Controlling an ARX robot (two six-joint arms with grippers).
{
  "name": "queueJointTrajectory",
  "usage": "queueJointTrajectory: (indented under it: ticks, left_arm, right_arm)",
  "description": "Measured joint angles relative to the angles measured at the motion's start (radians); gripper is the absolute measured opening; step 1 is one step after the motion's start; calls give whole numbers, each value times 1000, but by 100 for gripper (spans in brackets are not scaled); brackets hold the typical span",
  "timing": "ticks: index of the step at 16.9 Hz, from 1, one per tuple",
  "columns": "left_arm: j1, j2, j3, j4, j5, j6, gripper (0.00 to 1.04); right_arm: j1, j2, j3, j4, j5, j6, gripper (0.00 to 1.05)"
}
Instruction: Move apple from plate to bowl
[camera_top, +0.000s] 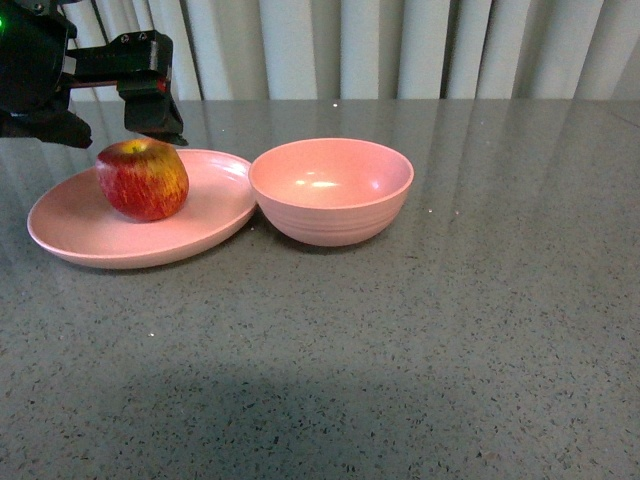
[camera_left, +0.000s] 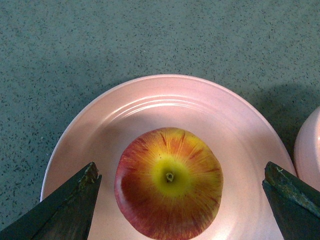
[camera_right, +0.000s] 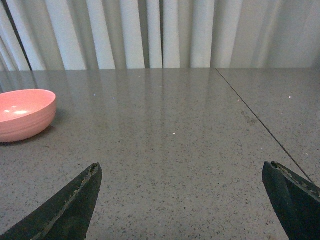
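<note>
My left tool (camera_top: 102, 126) hangs spread wide just above the round red apple with yellow streaks (camera_top: 142, 180), grasping nothing. The apple sits stem up near the middle of the wide, shallow pink plate (camera_top: 60, 240). The deep, ridged pink bowl (camera_top: 330, 218) stands just right of the plate on the grey speckled table (camera_top: 450, 330); I cannot tell whether they touch. My right tool (camera_right: 182, 172) gapes, released, over the table.
</note>
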Motion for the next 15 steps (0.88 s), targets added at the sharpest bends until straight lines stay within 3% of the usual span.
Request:
queueJointTrajectory:
  ticks: [13,15]
  left_arm:
    - [-6,127,35,-7,-18,-1,98]
    - [-11,127,35,0,-20,1,86]
  right_arm:
    - [0,0,0,0,0,0,98]
    - [0,0,0,0,0,0,98]
